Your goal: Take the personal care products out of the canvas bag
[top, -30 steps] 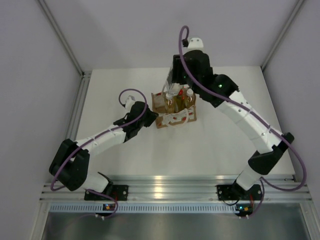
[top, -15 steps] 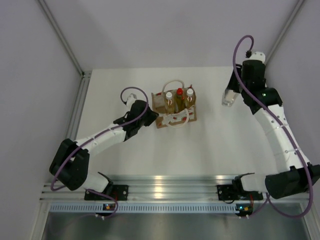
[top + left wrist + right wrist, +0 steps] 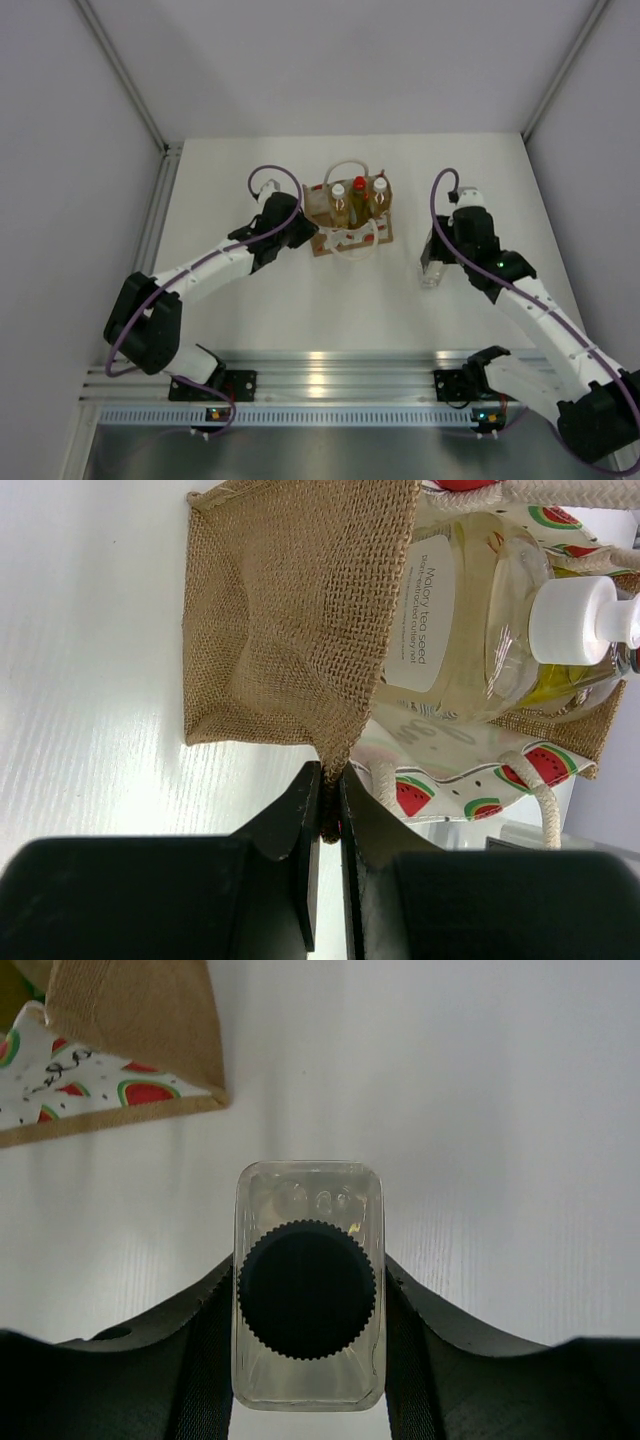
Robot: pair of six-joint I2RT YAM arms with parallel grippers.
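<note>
The right claw is squeezing the clear bottle by its sides, with the canvas bag lying ahead-left of it. The left claw is pinching tight on the bag's edge, an amber bottle sitting inside just beyond.

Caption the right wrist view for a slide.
Right claw holds a clear dark-capped bottle, bag at upper left.

Canvas bag at the far middle of the table, 1 bottle out to its right.
3 bottles stand in a row inside the bag. The left gripper pinches the bag's near-left corner. The squarish bottle is right of the bag and nearer the bases, clamped by the right gripper.
</note>
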